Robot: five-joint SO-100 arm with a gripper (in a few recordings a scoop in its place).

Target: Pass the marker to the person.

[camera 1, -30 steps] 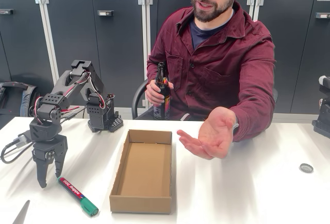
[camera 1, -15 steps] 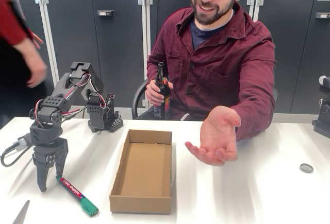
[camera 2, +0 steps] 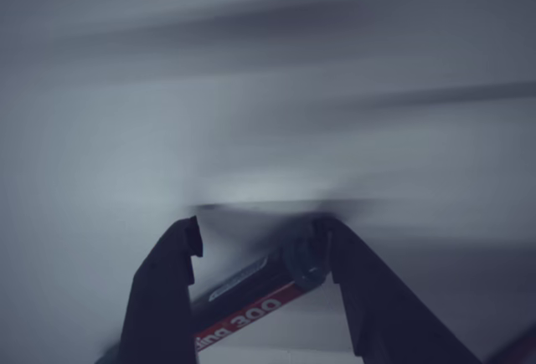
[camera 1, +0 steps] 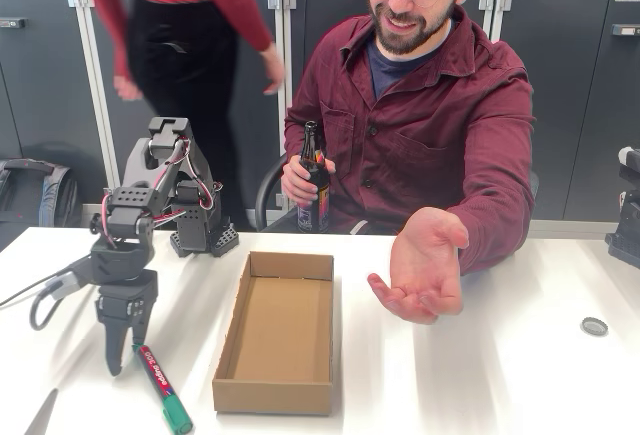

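Marker (camera 1: 161, 386) lies flat on the table (camera 1: 500, 375), just left of the cardboard box (camera 1: 277, 333) in the fixed view, green cap toward the near edge and its far end under my gripper (camera 1: 122, 357). In the wrist view the marker (camera 2: 251, 301) sits between the two fingers (camera 2: 163, 297), which stand apart on either side of the barrel and are not clamped on it. I judge it light and rigid, but round and smooth, so it could roll or swivel if I pinch it off-centre; I would take hold across the dark barrel near the printed label, not at the very end where the jaws now straddle it, so the long part doesn't sag. The person (camera 1: 430, 105) sits behind the table with one open palm (camera 1: 422, 273) held above it to the right of the box, well apart from the marker, and a bottle (camera 1: 314, 180) in the other hand. A passer-by (camera 1: 190, 45) crosses behind my arm. The wrist view is heavily smeared, so I cannot tell whether a finger already touches the barrel, and the cap falls outside it. In the fixed view the gripper's body hides the marker's far end.
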